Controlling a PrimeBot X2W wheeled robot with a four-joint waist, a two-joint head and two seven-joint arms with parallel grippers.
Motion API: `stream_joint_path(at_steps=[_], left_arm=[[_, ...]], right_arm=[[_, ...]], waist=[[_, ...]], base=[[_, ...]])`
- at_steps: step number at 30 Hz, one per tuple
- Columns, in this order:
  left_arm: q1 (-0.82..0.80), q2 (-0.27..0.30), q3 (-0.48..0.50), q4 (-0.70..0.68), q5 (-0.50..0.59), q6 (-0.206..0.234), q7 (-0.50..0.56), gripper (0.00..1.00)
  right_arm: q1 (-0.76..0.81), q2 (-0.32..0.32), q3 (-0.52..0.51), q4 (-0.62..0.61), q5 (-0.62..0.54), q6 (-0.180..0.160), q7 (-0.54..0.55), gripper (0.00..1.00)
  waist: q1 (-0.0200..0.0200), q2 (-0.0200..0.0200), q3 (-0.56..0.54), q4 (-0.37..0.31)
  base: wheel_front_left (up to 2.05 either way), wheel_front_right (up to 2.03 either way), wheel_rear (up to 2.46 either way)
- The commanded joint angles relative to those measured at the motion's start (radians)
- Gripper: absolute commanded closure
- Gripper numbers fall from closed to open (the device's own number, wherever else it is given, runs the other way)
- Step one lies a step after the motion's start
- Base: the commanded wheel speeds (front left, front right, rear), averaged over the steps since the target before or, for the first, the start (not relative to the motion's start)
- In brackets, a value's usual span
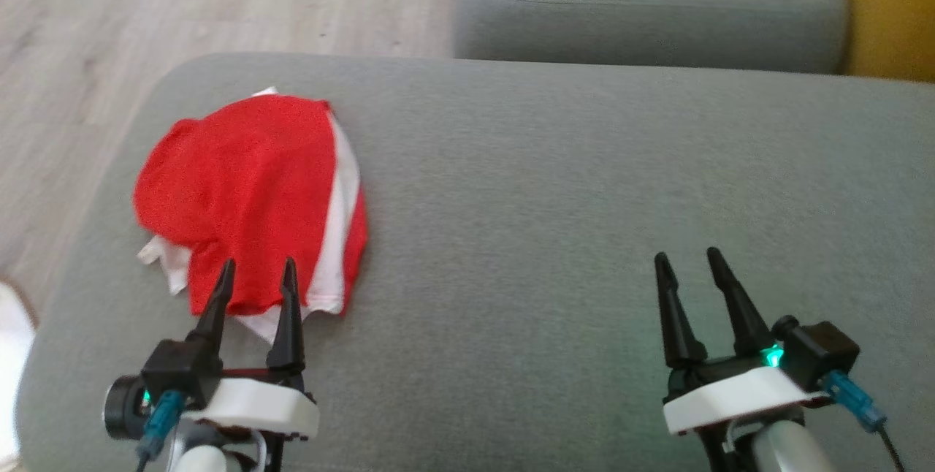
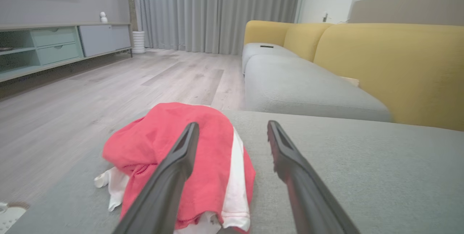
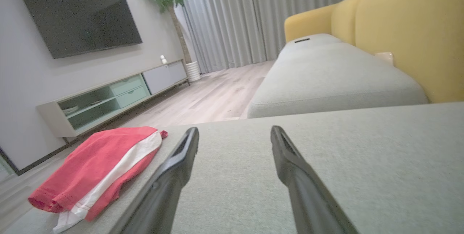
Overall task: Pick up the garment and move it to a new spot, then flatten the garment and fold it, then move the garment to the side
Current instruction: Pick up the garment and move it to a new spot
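A red garment with white stripes (image 1: 248, 194) lies crumpled on the left part of the grey cushion (image 1: 555, 209). My left gripper (image 1: 257, 273) is open, its tips at the garment's near edge and nothing between them. From the left wrist the garment (image 2: 174, 154) sits just ahead of the left gripper (image 2: 232, 132), mostly behind the left finger. My right gripper (image 1: 687, 259) is open over bare cushion at the lower right, far from the garment. In the right wrist view the garment (image 3: 98, 165) lies off to the left of the right gripper (image 3: 233, 134).
A second grey seat (image 1: 650, 4) with a yellow backrest (image 1: 887, 12) lies beyond the cushion. Pale wood floor (image 1: 146, 12) borders the cushion's left and far-left edges. A TV console (image 3: 108, 100) and a wall TV (image 3: 78, 16) stand across the room.
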Motion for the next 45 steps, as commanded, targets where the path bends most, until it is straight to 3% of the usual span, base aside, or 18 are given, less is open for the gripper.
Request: stream_joint_path(at_steps=[1,15,23,30,34,38,41,43,45], left_arm=[[-0.028,-0.002,0.042,-0.032,0.012,0.002,-0.009,0.0],[-0.021,-0.002,0.109,-0.034,0.039,-0.028,-0.009,0.0],[-0.031,-0.001,0.137,-0.036,0.058,-0.045,-0.009,0.0],[-0.173,0.051,0.117,0.013,0.101,-0.105,-0.009,0.0],[-0.346,0.115,0.056,0.124,0.129,-0.143,-0.007,0.0],[-0.559,0.181,-0.045,0.258,0.135,-0.163,0.067,0.0],[-0.659,0.204,-0.123,0.321,0.103,-0.165,0.119,0.0],[-0.8,0.26,-0.258,0.415,0.032,-0.165,0.212,0.0],[-0.843,0.278,-0.296,0.445,0.007,-0.165,0.241,0.0]], right_arm=[[-0.022,-0.008,0.031,-0.026,0.006,-0.001,-0.011,0.0],[-0.012,-0.008,0.081,-0.016,0.033,-0.001,-0.011,0.0],[-0.015,-0.008,0.099,-0.014,0.035,-0.001,-0.011,0.0],[-0.057,-0.008,0.086,-0.024,0.009,-0.001,-0.011,0.0],[-0.093,-0.008,0.07,-0.031,-0.013,-0.001,-0.011,0.0],[-0.132,-0.008,0.063,-0.035,-0.025,-0.001,-0.011,0.0],[-0.147,-0.008,0.059,-0.039,-0.027,-0.001,-0.011,0.0],[-0.169,-0.008,0.062,-0.043,-0.027,-0.001,-0.011,0.0],[-0.177,-0.008,0.065,-0.045,-0.026,-0.001,-0.011,0.0]], waist=[[0.0,0.0,-0.006,0.034],[0.0,0.0,-0.025,0.196],[0.0,0.0,-0.011,0.191],[0.0,0.0,0.092,0.142],[0.0,0.0,0.169,0.103],[0.0,0.0,0.242,0.056],[0.0,0.0,0.269,0.036],[0.0,0.0,0.316,-0.002],[0.0,0.0,0.331,-0.014]], base=[[0.0,0.0,0.0],[0.0,0.0,0.0],[0.0,0.0,0.0],[0.0,0.0,0.0],[0.0,0.0,0.0],[0.0,0.0,0.0],[0.0,0.0,0.0],[0.0,0.0,0.0],[0.0,0.0,0.0]])
